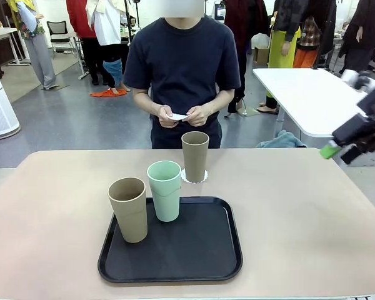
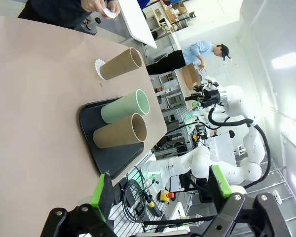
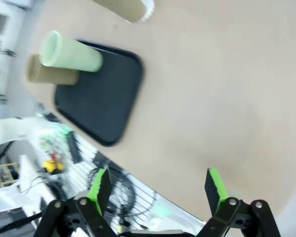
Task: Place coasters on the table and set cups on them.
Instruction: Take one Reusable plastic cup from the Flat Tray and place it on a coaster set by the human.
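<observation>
Left gripper (image 2: 160,190) hangs with its jaws apart and nothing between them, clear of the beige surface (image 1: 300,212). Right gripper (image 3: 157,186) is likewise spread and empty, raised near the surface's far right edge. On the black tray (image 1: 219,262) a tan cup (image 1: 129,209) and a mint cup (image 1: 165,190) stand upright. Just beyond the tray, a second tan cup (image 1: 194,156) stands on a white coaster (image 1: 189,180). At the far side, the person's hands (image 1: 200,115) hold another coaster (image 1: 177,116).
</observation>
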Robot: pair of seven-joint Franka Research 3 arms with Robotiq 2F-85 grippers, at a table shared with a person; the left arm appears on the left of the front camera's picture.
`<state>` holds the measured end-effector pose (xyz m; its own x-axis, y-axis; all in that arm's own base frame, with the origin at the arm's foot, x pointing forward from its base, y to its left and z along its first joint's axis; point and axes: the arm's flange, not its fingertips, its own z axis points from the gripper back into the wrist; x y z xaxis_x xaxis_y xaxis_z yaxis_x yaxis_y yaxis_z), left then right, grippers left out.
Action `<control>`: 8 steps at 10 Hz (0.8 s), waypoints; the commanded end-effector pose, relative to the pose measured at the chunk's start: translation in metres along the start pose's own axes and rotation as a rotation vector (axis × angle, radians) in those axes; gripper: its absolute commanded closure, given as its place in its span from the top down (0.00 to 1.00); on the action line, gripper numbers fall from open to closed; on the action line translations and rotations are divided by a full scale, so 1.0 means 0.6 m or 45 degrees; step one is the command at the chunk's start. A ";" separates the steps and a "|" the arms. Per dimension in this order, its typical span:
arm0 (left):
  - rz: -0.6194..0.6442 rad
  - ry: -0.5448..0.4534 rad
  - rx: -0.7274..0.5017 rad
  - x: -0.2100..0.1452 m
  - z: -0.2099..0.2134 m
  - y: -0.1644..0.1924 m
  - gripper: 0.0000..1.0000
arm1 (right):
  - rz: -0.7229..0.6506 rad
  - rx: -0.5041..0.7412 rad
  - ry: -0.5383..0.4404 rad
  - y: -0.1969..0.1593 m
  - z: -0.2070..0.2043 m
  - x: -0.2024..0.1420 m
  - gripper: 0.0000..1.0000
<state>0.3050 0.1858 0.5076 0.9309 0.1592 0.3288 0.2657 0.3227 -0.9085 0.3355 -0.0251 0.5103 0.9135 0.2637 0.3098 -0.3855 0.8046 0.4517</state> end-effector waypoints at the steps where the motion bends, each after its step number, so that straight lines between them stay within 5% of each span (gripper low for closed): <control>1: -0.006 -0.009 -0.018 0.000 0.002 -0.004 1.00 | -0.044 0.318 -0.120 -0.064 0.011 -0.068 1.00; 5: -0.006 -0.009 -0.018 0.000 0.002 -0.004 1.00 | -0.087 0.813 -0.375 -0.206 0.046 -0.156 1.00; 8: -0.006 -0.009 -0.018 0.000 0.002 -0.004 1.00 | -0.259 0.857 -0.437 -0.246 0.076 -0.199 1.00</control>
<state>0.3050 0.1857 0.5077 0.9310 0.1589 0.3287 0.2657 0.3225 -0.9085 0.2759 -0.1930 0.4383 0.9173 -0.0978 0.3860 -0.3430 0.2980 0.8908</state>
